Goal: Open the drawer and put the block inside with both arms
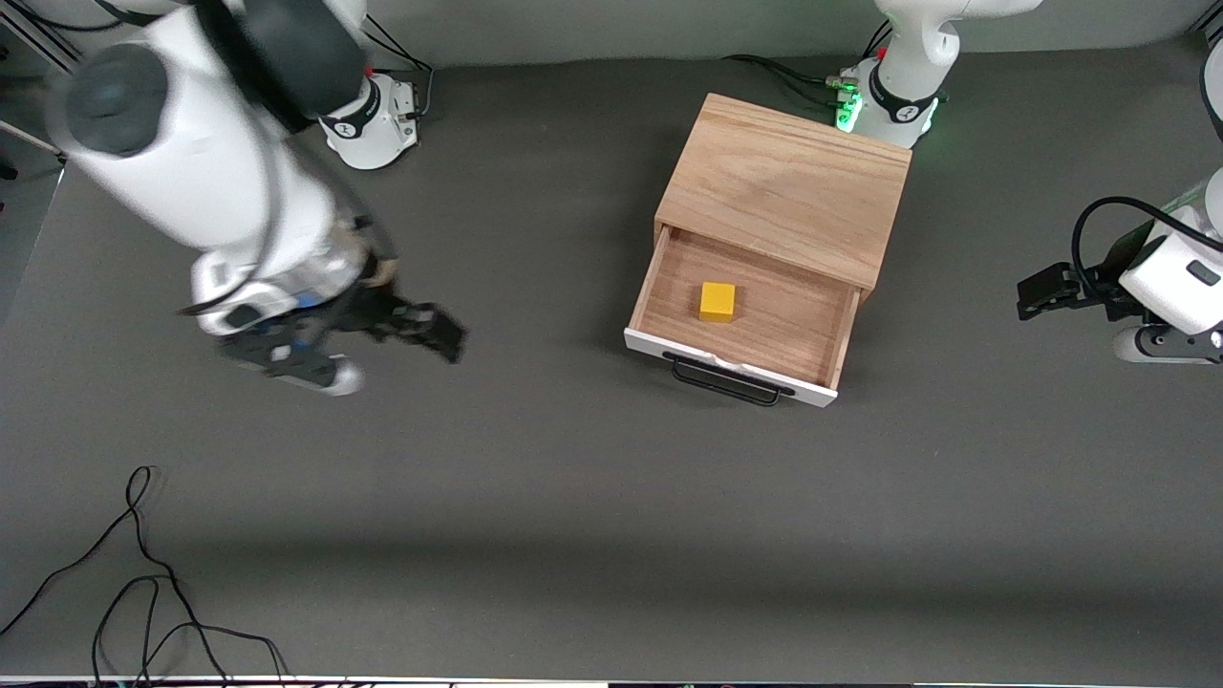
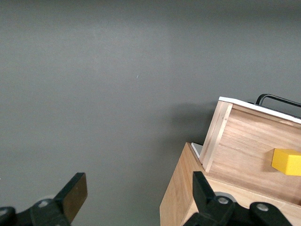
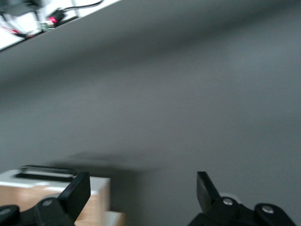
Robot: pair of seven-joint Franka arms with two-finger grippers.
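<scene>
As I read it from my station, drawer (image 1: 755,320): pulled out of the wooden box (image 1: 785,186).
Block (image 1: 718,301): inside the drawer (on its floor).
Left gripper (image 1: 1040,296): spread, empty, over bare table at its own end.
Right gripper (image 1: 435,330): spread, empty, over the table (image 1: 573,497).

The block (image 1: 718,301) sits in the drawer (image 1: 669,311). The drawer sticks out of the box (image 1: 783,186), toward the front camera. The box stands near the left arm's base (image 1: 884,105).
</scene>
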